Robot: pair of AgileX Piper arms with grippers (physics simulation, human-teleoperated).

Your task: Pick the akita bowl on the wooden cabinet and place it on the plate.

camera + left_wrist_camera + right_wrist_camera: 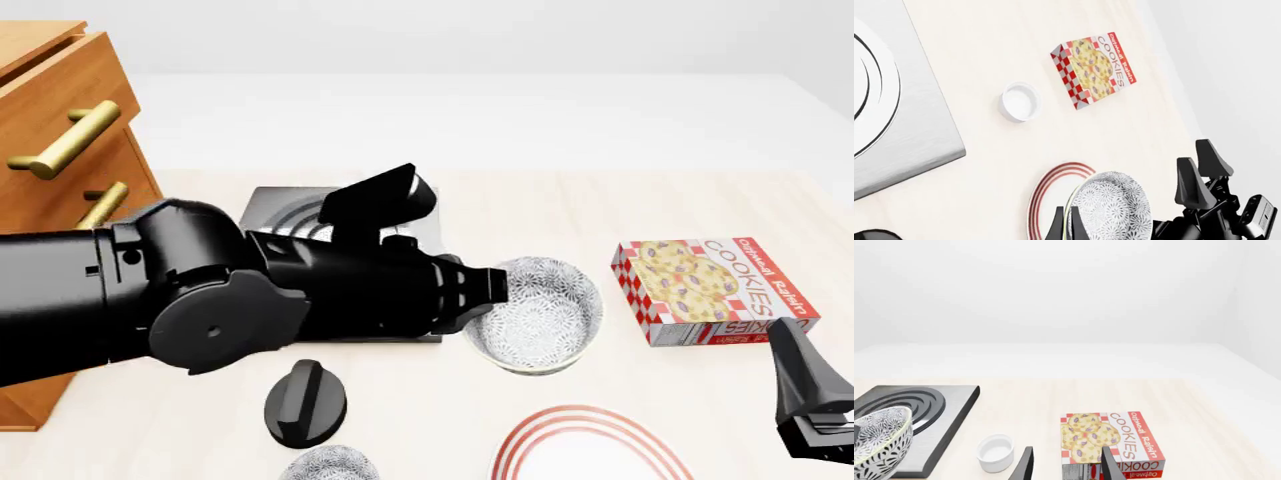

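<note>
A: Entry. Where is the round black-and-white speckled akita bowl [534, 313] at this moment?

B: Off the tall orange-brown wooden cabinet [60, 150] and in the air, carried by the left gripper [487, 290]. In the front view its rim sits at the gripper's tip, beside the near corner of the grey square stove slab [287, 215]. The left wrist view shows two dark fingers [1057, 227] clamped on the bowl's rim.

A: And the flat white plate with red rings [587, 450]?

B: On the table, nearer the camera than the bowl and slightly to the right. In the left wrist view the bowl overlaps the plate's edge but is not centred on it; only one side of the red rings shows past the bowl.

A: So the offset that matters?

B: Judgement: the bowl must come back toward the arms' side and a little right, then down. The bowl is tilted in the grip, mouth partly toward the camera, so levelling before release looks prudent.

A: Right gripper [1066, 467]?

B: Idle at the right edge, fingers apart, holding nothing, pointed at the red-and-white checked cookie box [1111, 442] with the small plain white cup [995, 452] alongside. The left arm has the bowl, so it should finish.

A: Anything near the plate?

B: A second speckled bowl [327, 465] lies at the front edge, left of the plate, apart from it.
</note>
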